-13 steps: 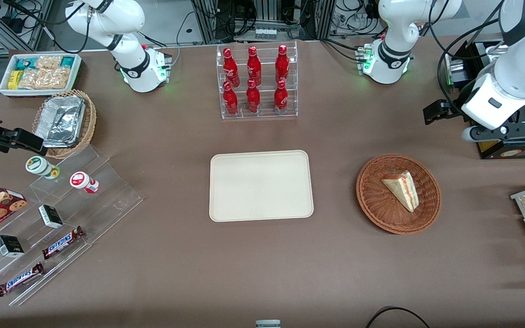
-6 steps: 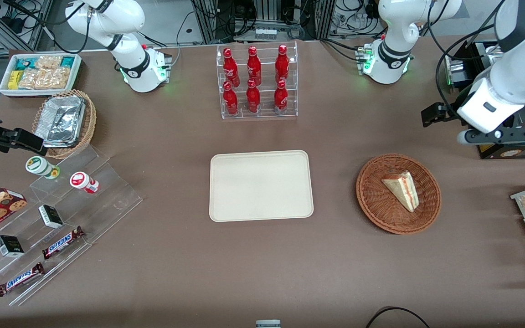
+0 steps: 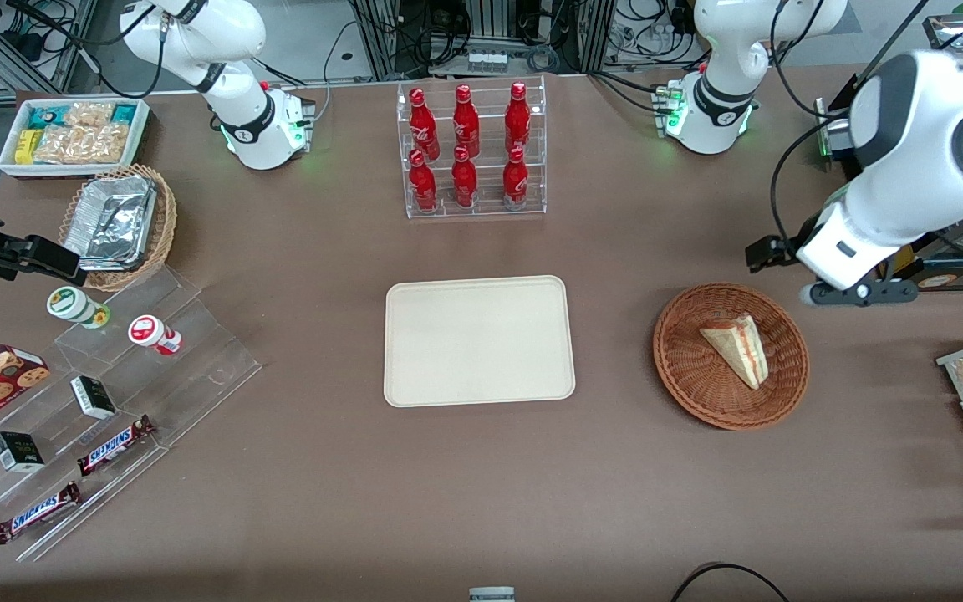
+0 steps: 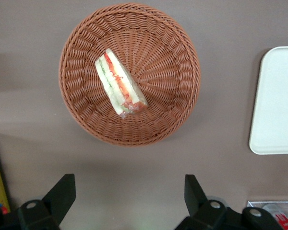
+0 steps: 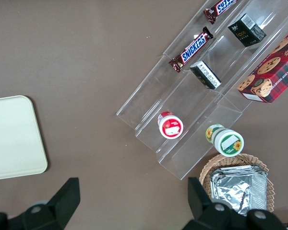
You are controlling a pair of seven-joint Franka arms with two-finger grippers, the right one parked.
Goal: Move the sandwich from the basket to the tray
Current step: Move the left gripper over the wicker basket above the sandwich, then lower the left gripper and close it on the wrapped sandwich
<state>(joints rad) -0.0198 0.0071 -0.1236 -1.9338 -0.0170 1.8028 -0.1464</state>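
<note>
Hovering with its jaws spread wide and empty, the gripper (image 4: 129, 201) hung just outside the basket (image 4: 182, 105) rim, farther from the front camera. The sandwich (image 4: 120, 82) lay inside the basket, long axis slanting across the jaw line; the tray (image 3: 415, 385) waited empty mid-table.

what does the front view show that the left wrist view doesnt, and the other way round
Of the two, only the front view shows the whole rack of red bottles, the candy bars on clear steps, and the whole tray. Only the left wrist view shows a close-up of the gripper, jaws open, above bare table beside the basket. Both show the sandwich lying in the basket, and the tray with nothing on it.
</note>
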